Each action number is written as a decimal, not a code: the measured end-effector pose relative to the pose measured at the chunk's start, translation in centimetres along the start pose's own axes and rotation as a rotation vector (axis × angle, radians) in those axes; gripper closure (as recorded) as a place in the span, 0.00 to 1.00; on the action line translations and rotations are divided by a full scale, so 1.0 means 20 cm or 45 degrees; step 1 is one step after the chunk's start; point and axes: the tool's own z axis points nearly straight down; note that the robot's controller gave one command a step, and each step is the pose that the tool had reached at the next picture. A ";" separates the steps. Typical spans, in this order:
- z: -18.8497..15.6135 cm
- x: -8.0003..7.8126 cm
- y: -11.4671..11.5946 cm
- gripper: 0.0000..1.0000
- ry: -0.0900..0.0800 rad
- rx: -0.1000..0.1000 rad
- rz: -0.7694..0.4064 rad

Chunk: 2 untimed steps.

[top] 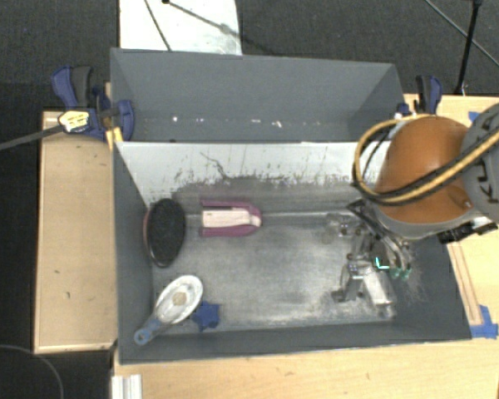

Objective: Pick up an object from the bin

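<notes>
The gripper (open or closed, I cannot tell) sits well right of the purple-and-white plastic block, so probably it must approach first.

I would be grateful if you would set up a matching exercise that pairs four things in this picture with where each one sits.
Things:
1. black oval object
2. purple and white object
3. blue-handled tool with a white head
4. gripper

Places:
A. front left corner
B. right side
C. next to the left wall of the bin
D. towards the back, just right of the black one

Pairs: 1-C, 2-D, 3-A, 4-B.
</notes>
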 end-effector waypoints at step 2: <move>0.28 -0.45 -0.56 0.00 -0.017 0.000 -0.400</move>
